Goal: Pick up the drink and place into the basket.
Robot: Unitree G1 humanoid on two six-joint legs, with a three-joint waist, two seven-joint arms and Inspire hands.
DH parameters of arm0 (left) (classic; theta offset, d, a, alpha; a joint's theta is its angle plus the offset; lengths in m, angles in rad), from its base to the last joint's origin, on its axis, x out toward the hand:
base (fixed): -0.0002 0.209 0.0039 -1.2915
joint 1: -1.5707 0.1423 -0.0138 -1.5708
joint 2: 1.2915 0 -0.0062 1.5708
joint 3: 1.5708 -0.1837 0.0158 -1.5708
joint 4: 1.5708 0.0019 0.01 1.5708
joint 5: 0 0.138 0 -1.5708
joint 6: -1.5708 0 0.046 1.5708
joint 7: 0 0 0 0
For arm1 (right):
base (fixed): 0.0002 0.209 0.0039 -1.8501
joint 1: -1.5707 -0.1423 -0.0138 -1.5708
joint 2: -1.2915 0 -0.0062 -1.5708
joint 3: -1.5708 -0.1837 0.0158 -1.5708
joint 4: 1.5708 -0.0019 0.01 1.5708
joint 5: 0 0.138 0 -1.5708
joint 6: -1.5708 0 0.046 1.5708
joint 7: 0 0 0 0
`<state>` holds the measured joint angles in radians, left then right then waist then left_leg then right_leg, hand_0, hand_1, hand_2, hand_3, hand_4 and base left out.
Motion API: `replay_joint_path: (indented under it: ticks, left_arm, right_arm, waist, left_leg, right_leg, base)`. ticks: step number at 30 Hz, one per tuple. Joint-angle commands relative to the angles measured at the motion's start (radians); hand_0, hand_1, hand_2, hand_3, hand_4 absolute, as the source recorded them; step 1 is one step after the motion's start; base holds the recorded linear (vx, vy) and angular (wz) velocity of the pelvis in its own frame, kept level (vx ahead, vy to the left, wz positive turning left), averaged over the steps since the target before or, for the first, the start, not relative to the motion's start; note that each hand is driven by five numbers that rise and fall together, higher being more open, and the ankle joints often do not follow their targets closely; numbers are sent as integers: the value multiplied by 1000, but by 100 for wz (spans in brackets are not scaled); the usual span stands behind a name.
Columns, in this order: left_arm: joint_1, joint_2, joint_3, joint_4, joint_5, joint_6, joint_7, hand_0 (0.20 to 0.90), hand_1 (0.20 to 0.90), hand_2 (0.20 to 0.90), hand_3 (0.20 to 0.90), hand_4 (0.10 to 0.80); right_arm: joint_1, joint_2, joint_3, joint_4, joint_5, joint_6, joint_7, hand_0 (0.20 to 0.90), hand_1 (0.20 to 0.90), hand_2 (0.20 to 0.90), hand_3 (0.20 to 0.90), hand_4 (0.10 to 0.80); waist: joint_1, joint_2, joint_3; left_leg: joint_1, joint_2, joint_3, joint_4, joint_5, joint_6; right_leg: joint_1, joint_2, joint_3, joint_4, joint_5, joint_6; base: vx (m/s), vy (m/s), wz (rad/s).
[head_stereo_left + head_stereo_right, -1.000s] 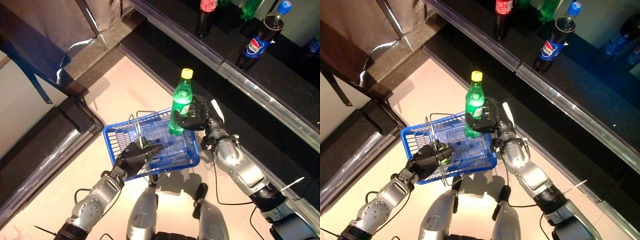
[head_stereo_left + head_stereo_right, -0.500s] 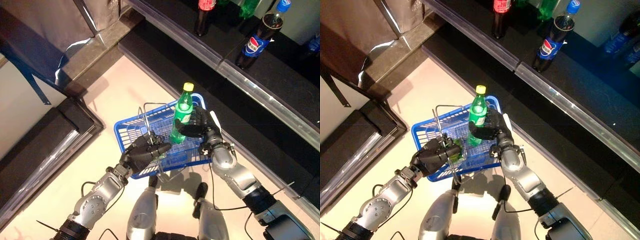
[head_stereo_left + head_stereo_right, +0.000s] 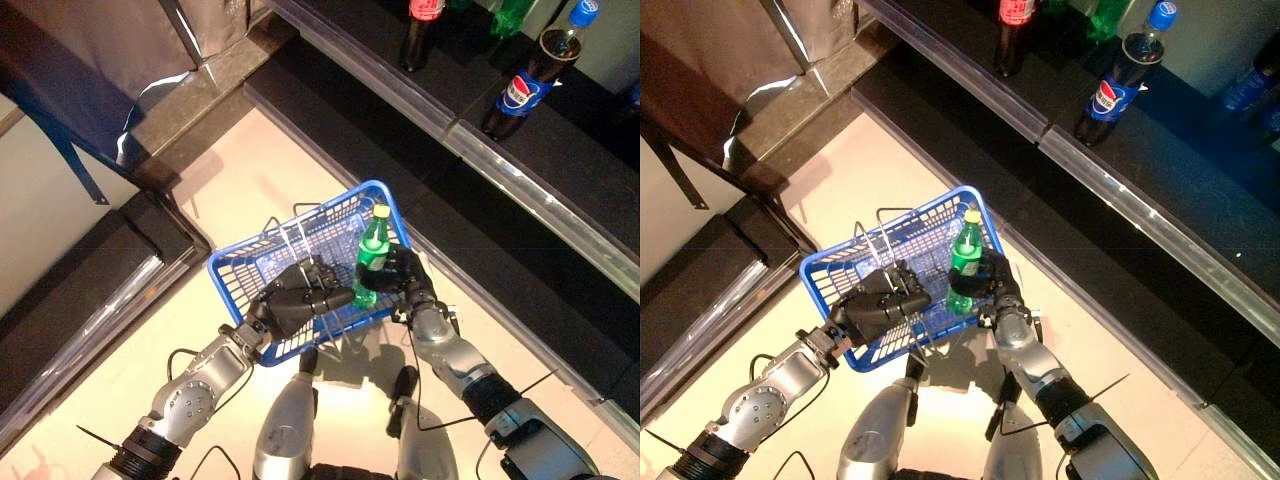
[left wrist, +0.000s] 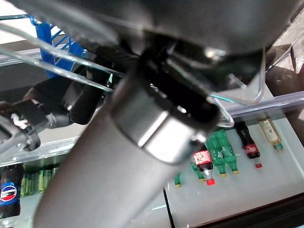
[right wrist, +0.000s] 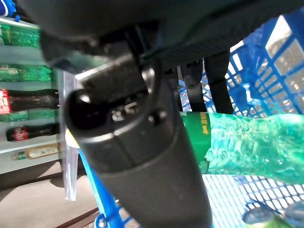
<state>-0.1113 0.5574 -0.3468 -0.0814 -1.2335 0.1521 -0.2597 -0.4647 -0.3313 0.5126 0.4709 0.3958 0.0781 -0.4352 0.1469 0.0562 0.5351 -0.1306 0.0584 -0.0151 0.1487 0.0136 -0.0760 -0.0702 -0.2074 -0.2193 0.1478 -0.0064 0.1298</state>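
1. The right hand is wrapping its dark fingers around the lower body of the green plastic bottle with the yellow cap, so it's gripping the drink firmly.
2. That bottle is standing nearly upright, tilting just a bit, with its base down inside the blue plastic mesh basket, close to the basket's right-hand wall. The right wrist view is showing the green body pressed right against the hand with blue mesh behind it.
3. The hand is sitting on the right side of the bottle, reaching in over the basket's right rim, so the bottle is lying between the hand and the middle of the basket.
4. The left hand is curling around the basket's thin wire handles over the near rim, holding the basket up off the pale floor.
5. Up on the dark shelf at the far side, a dark cola bottle with a blue cap and a red-labelled bottle are standing, well apart from the basket.
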Motion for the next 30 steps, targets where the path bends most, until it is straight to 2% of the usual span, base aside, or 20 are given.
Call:
replay_joint_path:
  ticks: [1,7,18,24,30]
  left_arm:
    - [-166,-76,35,-372,-47,-140,-256,300,300,300,200,100]
    - [-199,-107,11,-367,-37,-131,-244,300,300,300,200,100]
    - [-216,-117,-1,-371,-24,-96,-242,300,300,300,200,100]
    - [-225,-115,-6,-372,-13,-71,-257,300,300,300,200,100]
    - [-228,-106,-7,-381,-15,-70,-258,300,300,300,200,100]
  right_arm:
    - [-63,35,17,-9,27,-117,5,300,300,300,200,100]
    - [-87,94,4,122,204,-136,3,300,300,300,200,100]
    - [-145,104,-8,245,217,-93,31,300,300,300,200,100]
    - [-175,101,9,301,226,-48,112,300,300,300,200,100]
    - [-171,98,-3,337,330,-45,129,300,300,300,200,100]
  waist:
    - [17,-6,-146]
    - [25,-2,-140]
    - [43,2,-138]
    - [53,3,-137]
    - [53,4,-132]
  left_leg:
    - [-60,-13,-15,76,-12,33]
    - [-62,-18,-22,77,-11,34]
    - [-68,-26,-36,83,-12,36]
    - [-72,-29,-43,89,-11,38]
    - [-70,-27,-41,90,-10,40]
  right_leg:
    - [19,-31,-1,26,-8,-44]
    - [13,-34,-5,34,-5,-47]
    - [6,-39,-15,49,-2,-46]
    - [-2,-41,-21,62,-3,-48]
    - [-7,-42,-24,72,-4,-49]
  base:
    - [0,0,0]
    - [7,4,5]
    - [9,3,4]
    - [0,0,0]
    - [11,-5,2]
